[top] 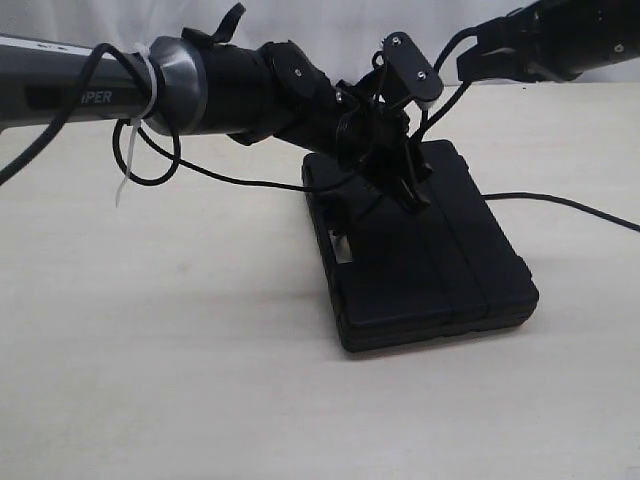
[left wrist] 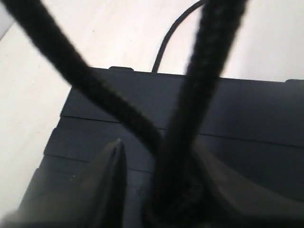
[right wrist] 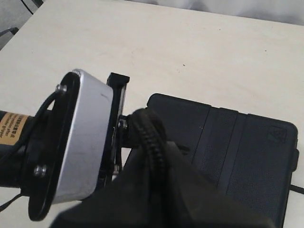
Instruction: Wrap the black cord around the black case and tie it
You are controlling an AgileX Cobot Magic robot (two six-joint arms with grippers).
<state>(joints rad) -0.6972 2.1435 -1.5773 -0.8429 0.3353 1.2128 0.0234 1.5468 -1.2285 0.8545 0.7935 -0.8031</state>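
Two robot arms meet over a black case [top: 440, 270] that lies flat on a pale table [top: 150, 390], a little right of the middle in the exterior view. We see the left arm [top: 70, 90] reach in low from the left, and the left gripper [top: 385, 170] points down at the far part of the case's top, close above it. From the left wrist camera, two braided strands of the cord [left wrist: 199, 95] cross close in front of the lens and come together low between the gripper's fingers [left wrist: 107, 185]. Its jaws stand partly apart. One strand lies against one finger, while a sliver of the case shows between the strands and the other finger, so we cannot say the cord is pinched. Beyond them, another length of cord leaves the far edge of the case and trails off over the table. The right arm [top: 580, 35] hangs high at the upper right, and the right gripper [top: 485, 55] sits above and behind the case. From its wrist camera the jaws are closed together, with a ridge of braided cord clamped between them. In the exterior view that strand drops from the right gripper to the left one. One more thin stretch lies on the table, running from the case's right side to the frame's edge.
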